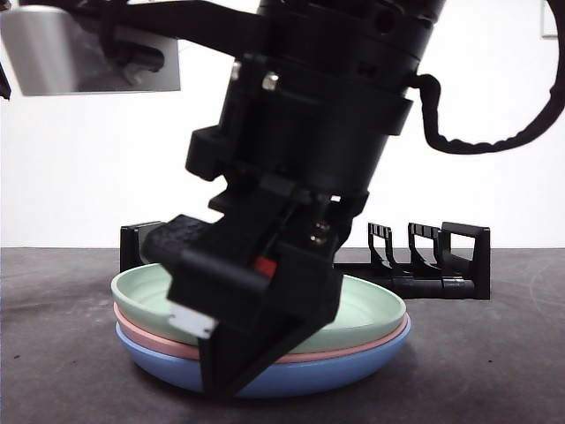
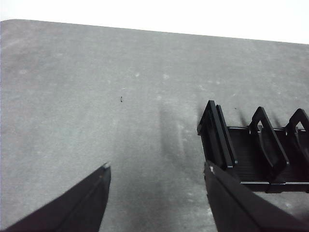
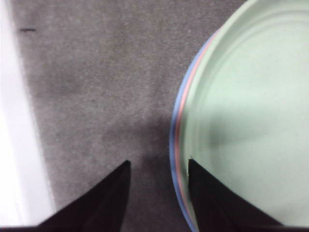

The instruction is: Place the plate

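Note:
Three plates are stacked on the dark table: a green plate (image 1: pixel 371 309) on top, a pink plate (image 1: pixel 388 340) under it and a blue plate (image 1: pixel 335 371) at the bottom. My right gripper (image 1: pixel 225 380) is low at the stack's near rim. In the right wrist view the right gripper (image 3: pixel 158 162) is open. One jaw is over the green plate (image 3: pixel 251 106) and the other over the table, with the stacked rims between them. My left gripper (image 2: pixel 157 165) is open and empty above the table, beside the black plate rack (image 2: pixel 251 145).
The black rack (image 1: pixel 433 261) with upright dividers stands behind the stack, reaching to the right. The grey table (image 2: pixel 96 96) ends at a white wall behind. The table's white edge (image 3: pixel 14 145) runs close to the right gripper.

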Robot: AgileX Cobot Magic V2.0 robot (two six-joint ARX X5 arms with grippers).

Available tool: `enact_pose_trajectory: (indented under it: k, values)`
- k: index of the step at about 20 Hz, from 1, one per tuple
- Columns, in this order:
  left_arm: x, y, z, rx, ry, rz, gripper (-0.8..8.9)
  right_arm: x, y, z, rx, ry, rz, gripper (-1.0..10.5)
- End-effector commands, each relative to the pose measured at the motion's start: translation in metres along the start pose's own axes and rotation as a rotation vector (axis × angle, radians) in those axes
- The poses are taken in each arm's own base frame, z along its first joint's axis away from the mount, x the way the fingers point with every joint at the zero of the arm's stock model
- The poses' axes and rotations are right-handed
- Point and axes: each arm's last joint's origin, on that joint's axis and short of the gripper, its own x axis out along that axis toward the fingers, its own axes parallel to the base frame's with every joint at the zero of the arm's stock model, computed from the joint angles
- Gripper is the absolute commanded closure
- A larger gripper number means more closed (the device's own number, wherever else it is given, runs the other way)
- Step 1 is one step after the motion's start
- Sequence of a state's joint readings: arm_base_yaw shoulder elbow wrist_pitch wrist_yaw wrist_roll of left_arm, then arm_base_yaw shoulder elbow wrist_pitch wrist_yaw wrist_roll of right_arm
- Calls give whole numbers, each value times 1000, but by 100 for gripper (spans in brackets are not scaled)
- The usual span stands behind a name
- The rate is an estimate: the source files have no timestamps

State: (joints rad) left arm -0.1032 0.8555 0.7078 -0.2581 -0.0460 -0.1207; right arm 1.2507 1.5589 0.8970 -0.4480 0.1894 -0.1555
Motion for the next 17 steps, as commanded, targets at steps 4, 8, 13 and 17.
enact_pose_trajectory:
  k: [4,8,13,17]
  values:
    - [-1,-1,4,-4,-17,-8,504,-19,-1,16,8,-68,-5,610]
    - [-1,-1,4,-4,-17,-8,504,-65,-19,18,-23,-190,-208,610]
    - [-1,-1,4,-4,-17,-8,504,-101,-93,-13,162,-183,-435,611]
    - [-1,-1,4,-4,-18,-8,504,-116,-188,-79,464,-174,-535,611]
